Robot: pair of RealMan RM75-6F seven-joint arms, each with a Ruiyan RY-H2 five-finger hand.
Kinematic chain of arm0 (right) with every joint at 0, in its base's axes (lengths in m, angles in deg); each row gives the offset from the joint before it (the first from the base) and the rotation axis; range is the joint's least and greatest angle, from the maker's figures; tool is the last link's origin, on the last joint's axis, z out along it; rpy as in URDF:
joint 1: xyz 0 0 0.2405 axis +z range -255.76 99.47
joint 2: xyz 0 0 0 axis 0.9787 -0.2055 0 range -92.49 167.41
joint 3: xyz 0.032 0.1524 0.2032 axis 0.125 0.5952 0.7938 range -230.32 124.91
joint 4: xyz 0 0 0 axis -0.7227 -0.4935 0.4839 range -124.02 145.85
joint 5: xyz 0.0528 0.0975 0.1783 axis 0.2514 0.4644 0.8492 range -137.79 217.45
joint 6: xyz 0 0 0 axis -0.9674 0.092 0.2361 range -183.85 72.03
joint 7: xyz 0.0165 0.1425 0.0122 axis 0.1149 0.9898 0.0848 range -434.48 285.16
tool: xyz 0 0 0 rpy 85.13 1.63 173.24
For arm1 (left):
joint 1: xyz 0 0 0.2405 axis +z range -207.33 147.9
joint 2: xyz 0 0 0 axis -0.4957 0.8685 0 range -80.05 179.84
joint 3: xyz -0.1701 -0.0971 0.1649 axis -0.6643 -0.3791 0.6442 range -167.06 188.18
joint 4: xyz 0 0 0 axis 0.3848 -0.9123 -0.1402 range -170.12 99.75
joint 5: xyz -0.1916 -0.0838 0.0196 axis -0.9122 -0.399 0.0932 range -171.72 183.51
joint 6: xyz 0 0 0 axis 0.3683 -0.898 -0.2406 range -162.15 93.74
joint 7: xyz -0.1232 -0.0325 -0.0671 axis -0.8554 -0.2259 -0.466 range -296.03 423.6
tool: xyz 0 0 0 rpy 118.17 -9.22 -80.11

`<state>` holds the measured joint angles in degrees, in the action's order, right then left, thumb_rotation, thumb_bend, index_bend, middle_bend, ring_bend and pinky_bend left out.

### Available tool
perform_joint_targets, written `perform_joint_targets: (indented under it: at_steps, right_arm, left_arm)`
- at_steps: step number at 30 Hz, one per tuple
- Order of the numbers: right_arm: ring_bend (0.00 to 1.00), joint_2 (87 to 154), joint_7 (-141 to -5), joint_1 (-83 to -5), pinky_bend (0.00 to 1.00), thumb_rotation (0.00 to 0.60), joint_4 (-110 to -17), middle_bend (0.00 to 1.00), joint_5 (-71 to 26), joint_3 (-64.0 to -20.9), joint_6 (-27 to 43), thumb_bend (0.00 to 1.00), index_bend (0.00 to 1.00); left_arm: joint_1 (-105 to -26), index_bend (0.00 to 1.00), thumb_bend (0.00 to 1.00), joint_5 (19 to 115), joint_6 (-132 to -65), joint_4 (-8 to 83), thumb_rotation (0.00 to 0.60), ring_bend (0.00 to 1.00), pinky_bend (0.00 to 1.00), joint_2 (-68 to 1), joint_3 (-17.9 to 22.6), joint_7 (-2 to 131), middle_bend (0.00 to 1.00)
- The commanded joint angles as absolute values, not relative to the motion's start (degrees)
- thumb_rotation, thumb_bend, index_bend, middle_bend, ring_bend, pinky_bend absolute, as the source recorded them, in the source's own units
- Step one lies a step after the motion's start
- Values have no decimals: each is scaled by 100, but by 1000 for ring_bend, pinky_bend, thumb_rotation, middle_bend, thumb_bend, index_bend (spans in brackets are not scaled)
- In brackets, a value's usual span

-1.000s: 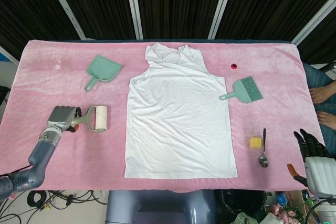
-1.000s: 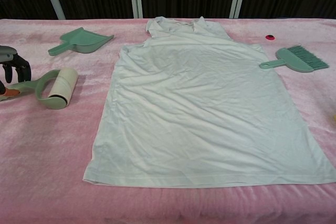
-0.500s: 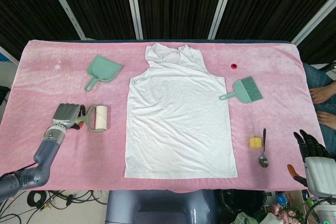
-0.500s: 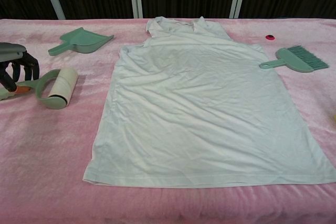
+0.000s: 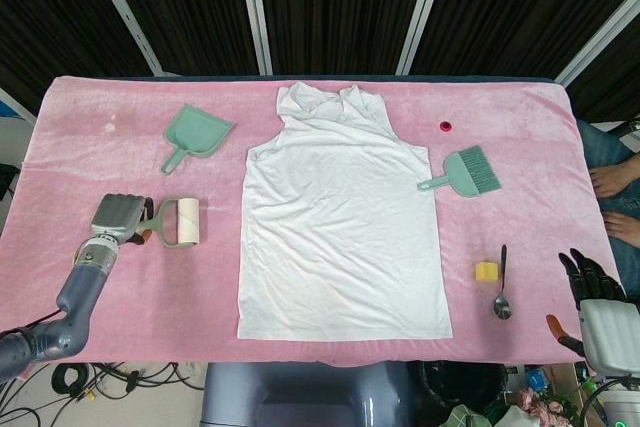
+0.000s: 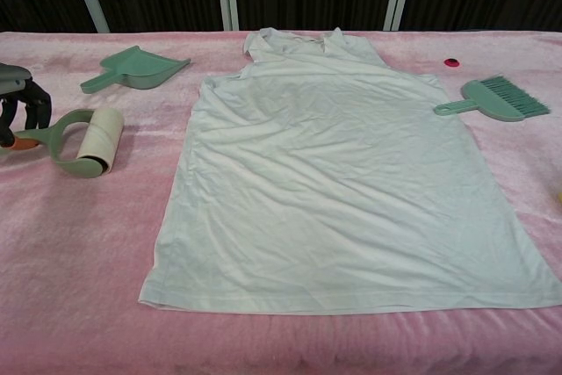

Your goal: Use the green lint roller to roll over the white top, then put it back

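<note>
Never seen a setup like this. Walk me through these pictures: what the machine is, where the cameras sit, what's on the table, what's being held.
It is a two-armed robot with humanlike hands. The head view looks down; the chest view looks across the pink cloth-covered table.

Its left hand grips the handle of the green lint roller beside the white sleeveless top. Its right hand waits over the table's near right corner, holding nothing.

Also there: a green dustpan, green hand brush, metal spoon, small yellow block and tiny red object.

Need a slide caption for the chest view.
Left hand grips the green lint roller beside the flat white top.
</note>
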<state>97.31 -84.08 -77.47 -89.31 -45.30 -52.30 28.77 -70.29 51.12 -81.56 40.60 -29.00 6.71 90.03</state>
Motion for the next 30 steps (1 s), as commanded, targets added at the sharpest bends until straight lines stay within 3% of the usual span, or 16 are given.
perform_joint_targets:
  at_steps: [1,6,13,17,24,30]
  right_arm:
    - [96,9732,-8412,-7749,208,600,-8934,46,-4527,-5229,2877,184,0]
    - [96,9727,-8414,-7759,208,600,-8946,46,-4506,-5224,2883,184,0]
    - [97,9726,-8426,-7772,208,600,-8994,46,-4404,-5196,2864,184,0]
    - [96,9734,-8432,-7779,208,600,-9007,46,-4389,-5187,2871,184,0]
    - [97,9751,-8451,-7776,208,600,-9016,46,-4359,-5172,2856,184,0]
    - [101,9754,-8450,-7767,208,600,-9016,46,-4326,-5160,2828,184,0]
  left_arm:
    - [-6997,601,489,5173,-8133,4033,600,547,772,-2891,645,8865,586]
    - [-6958,613,505,5551,-8047,4144,600,538,772,-2769,485,8309,572]
    - [-7001,644,512,7280,-8051,4516,600,530,771,-2317,318,7008,574]
    - [-7300,658,527,7733,-7770,4817,600,526,746,-2009,269,6907,581]
    - [-8217,672,541,6998,-6761,5270,600,517,731,-1623,121,7927,600]
    - [-8790,678,542,5865,-6624,5040,600,517,731,-1960,218,8740,605]
